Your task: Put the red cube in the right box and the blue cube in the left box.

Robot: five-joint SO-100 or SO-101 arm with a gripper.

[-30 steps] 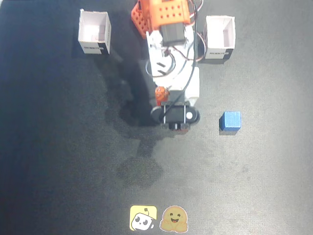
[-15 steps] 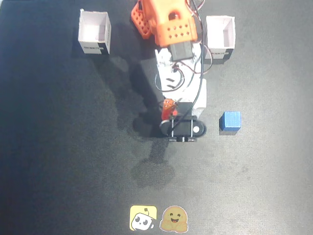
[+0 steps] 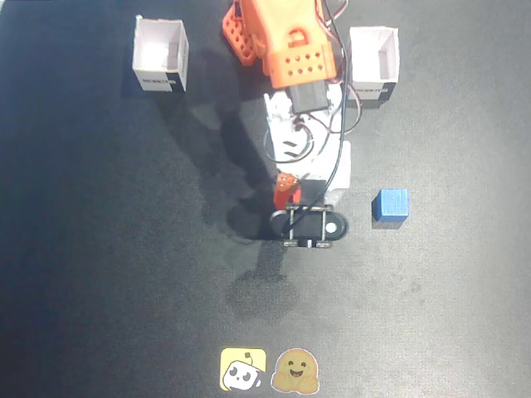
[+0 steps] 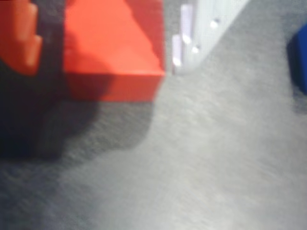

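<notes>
The red cube fills the upper left of the wrist view, between an orange finger on its left and a pale white finger on its right, its shadow falling on the grey surface below it. In the fixed view the cube itself cannot be made out beneath the arm; only a small orange-red part shows at the arm's lower end. The end effector is open around the red cube, hanging over the dark surface near the middle of that view, below the white and orange arm that reaches down from the top edge.

The blue cube sits on the surface just to the right of the end effector in the fixed view, apart from it; in the wrist view a sliver of it shows at the right edge.

Of the two open-top boxes, the left box with its pinkish inside stands at the upper left of the fixed view, well apart from the arm. The right box stands at the upper right, just beside the arm's orange upper part. Two cartoon stickers lie side by side at the bottom edge.
</notes>
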